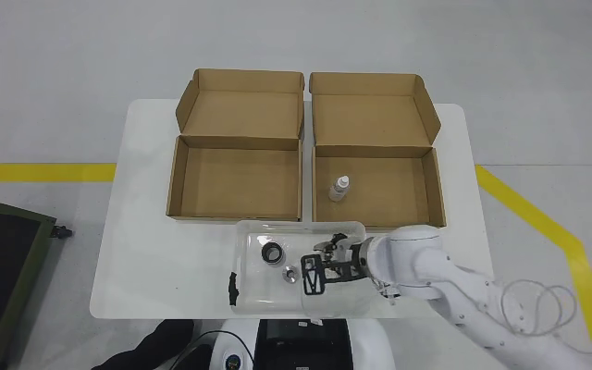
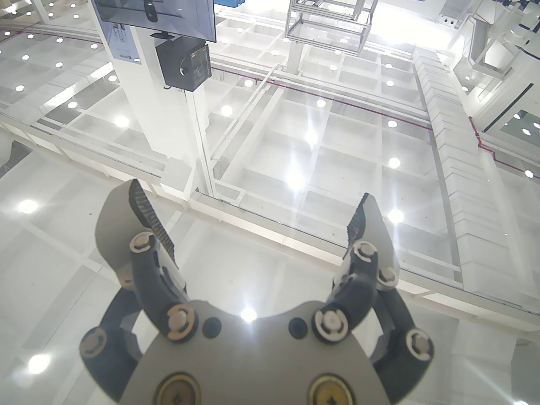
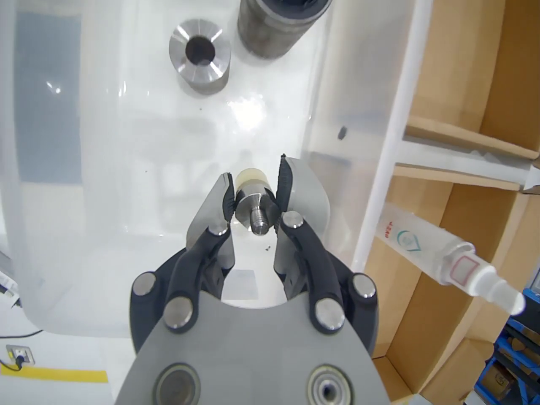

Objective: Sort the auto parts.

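My right gripper (image 3: 255,198) is shut on a small threaded metal stud with a pale cap (image 3: 251,204), held above the clear plastic tray (image 3: 105,212). In the top view this gripper (image 1: 326,264) is over the tray's right half (image 1: 242,242). Farther along the tray stand a short steel bushing (image 3: 200,60) and a taller dark sleeve (image 3: 282,6); the top view shows the bushing (image 1: 289,274) and the sleeve (image 1: 272,252). A small white bottle (image 1: 339,189) stands in the right cardboard box (image 1: 435,199). My left gripper (image 2: 253,221) is open, pointing up at a ceiling.
Two open cardboard boxes sit side by side at the back of the white table (image 1: 139,231), the left one (image 1: 176,185) with nothing in it. A black piece (image 1: 231,289) lies at the tray's left end. The bottle (image 3: 443,255) stands close beside the tray wall.
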`<action>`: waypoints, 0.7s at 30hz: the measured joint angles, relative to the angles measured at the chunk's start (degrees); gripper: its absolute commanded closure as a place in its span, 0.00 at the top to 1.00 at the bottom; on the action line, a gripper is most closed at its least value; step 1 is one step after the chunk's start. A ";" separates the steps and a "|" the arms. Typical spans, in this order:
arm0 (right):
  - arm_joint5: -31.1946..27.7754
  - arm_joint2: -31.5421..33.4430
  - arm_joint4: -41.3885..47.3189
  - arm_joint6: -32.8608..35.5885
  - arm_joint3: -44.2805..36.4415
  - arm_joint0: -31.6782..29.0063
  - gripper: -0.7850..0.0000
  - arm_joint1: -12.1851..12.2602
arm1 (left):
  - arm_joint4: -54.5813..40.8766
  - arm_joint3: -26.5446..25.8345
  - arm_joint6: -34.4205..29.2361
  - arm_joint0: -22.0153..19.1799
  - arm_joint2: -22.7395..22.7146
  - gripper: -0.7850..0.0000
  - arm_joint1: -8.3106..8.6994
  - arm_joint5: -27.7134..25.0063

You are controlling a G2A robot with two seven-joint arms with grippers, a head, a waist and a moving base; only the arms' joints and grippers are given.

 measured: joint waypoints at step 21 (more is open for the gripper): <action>9.74 10.78 -0.82 -41.41 -0.27 -7.71 0.00 0.18 | 0.00 0.00 0.00 0.00 0.00 1.00 0.00 0.00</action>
